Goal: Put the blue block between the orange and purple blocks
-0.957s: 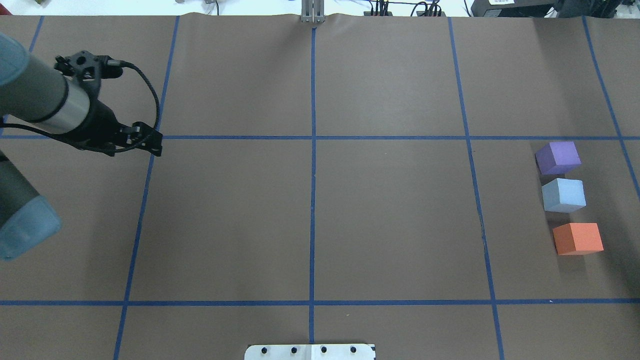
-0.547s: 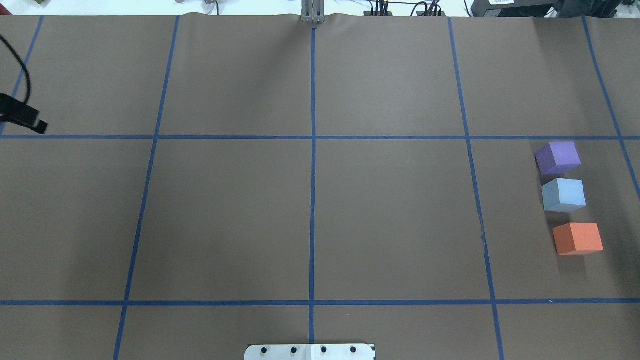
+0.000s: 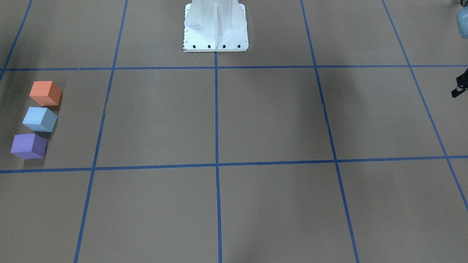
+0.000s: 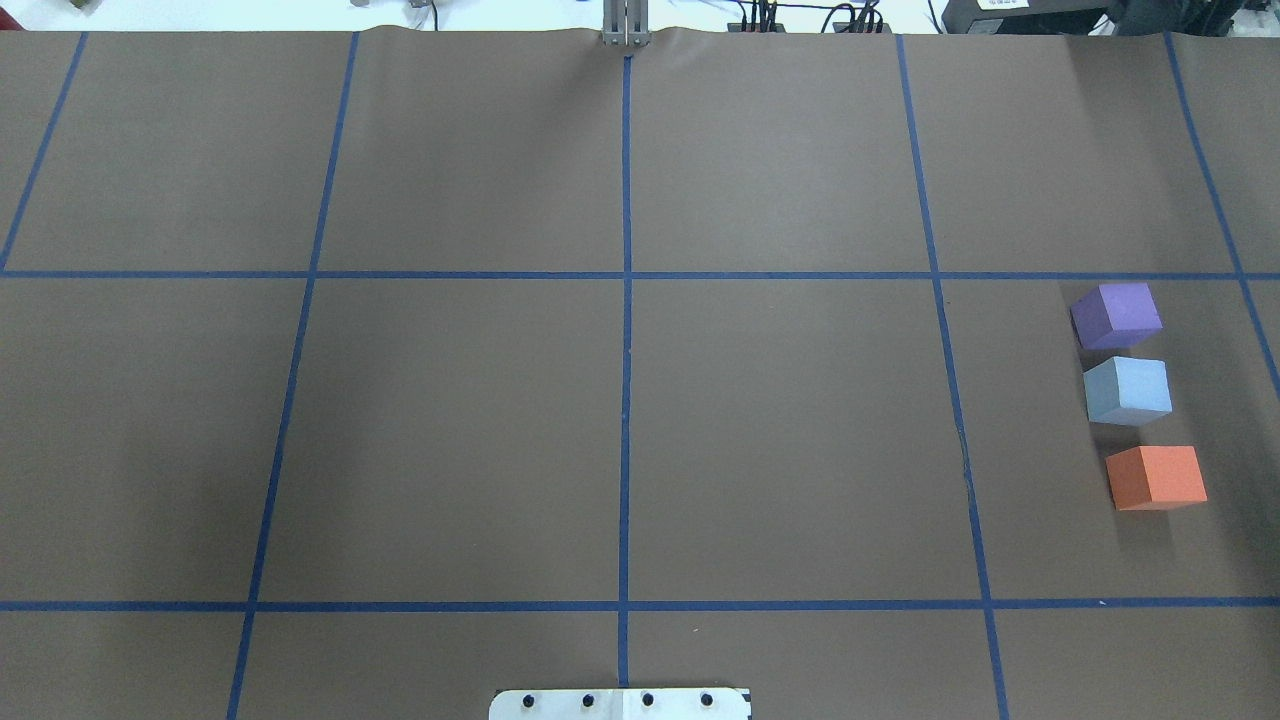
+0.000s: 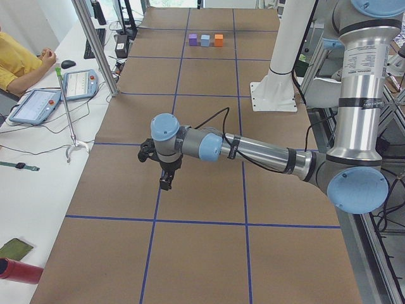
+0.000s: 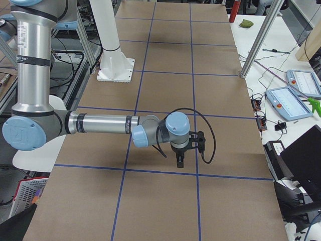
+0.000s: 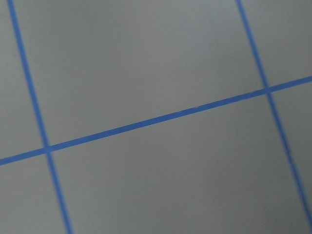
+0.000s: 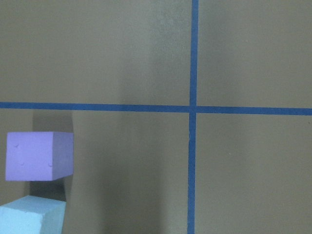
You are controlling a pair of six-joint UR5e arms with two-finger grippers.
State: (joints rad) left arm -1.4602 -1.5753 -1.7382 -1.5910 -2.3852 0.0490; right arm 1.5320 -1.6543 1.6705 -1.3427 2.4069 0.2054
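Note:
The purple block (image 4: 1116, 315), the light blue block (image 4: 1127, 390) and the orange block (image 4: 1155, 477) stand in a column at the table's right side, the blue one in the middle with small gaps. They also show in the front view: orange (image 3: 45, 93), blue (image 3: 40, 119), purple (image 3: 28, 145). The right wrist view shows the purple block (image 8: 39, 156) and the blue block's top (image 8: 31, 217) at the lower left. My left gripper (image 5: 166, 180) hangs over the table's left end; I cannot tell its state. My right gripper (image 6: 179, 159) points down; I cannot tell its state.
Brown paper with blue tape grid lines (image 4: 626, 300) covers the table. The white robot base plate (image 3: 215, 36) stands at the robot's edge. A metal pole (image 5: 95, 50), tablets (image 5: 35, 104) and a seated person (image 5: 16, 57) are along the side opposite the robot base.
My left arm has swung out of the overhead view to the left. The three blocks have not moved.

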